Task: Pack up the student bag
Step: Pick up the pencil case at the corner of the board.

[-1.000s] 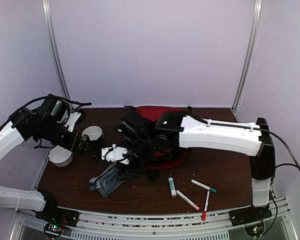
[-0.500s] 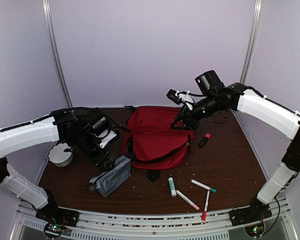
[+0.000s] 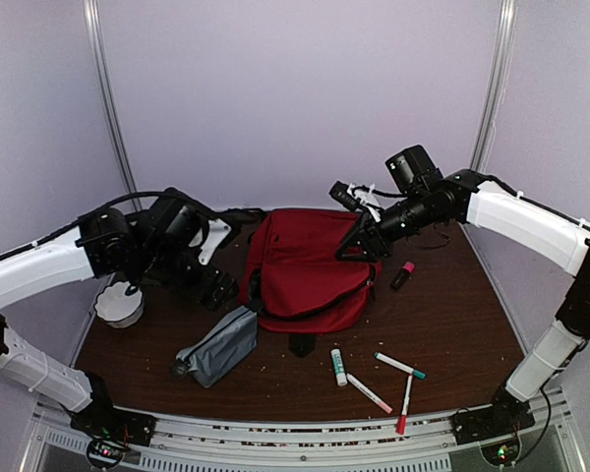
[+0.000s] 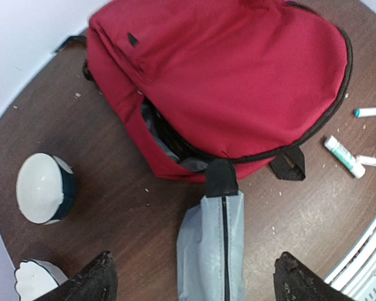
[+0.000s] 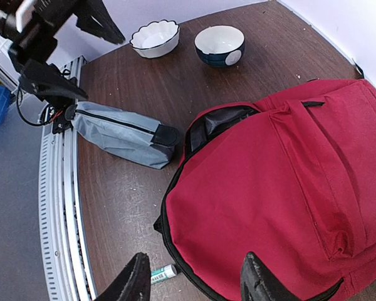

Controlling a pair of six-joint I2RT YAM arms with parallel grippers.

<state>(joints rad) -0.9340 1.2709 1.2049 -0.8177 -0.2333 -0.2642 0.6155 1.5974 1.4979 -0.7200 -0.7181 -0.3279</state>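
Note:
The red student bag (image 3: 310,270) lies flat mid-table, front pocket up. Its side zipper gapes a little and shows grey lining (image 5: 219,122). My left gripper (image 3: 216,290) hangs open and empty above the table at the bag's left side. In the left wrist view its jaws (image 4: 197,279) stand wide apart over a grey pouch (image 4: 216,241) that touches the bag (image 4: 232,81). My right gripper (image 3: 359,241) is open and empty, held above the bag's right rear part. Its wrist view looks down on the bag (image 5: 282,188).
The grey pouch (image 3: 216,346) lies front left of the bag. A glue stick (image 3: 338,366) and three markers (image 3: 400,366) lie at the front right. A pink marker (image 3: 403,275) lies right of the bag. A white bowl (image 5: 155,37) and a dark-blue bowl (image 5: 219,45) stand far left.
My right arm has pulled back from the middle of the table to above the bag's right rear. My left arm has swung in from the left to the bag's left side.

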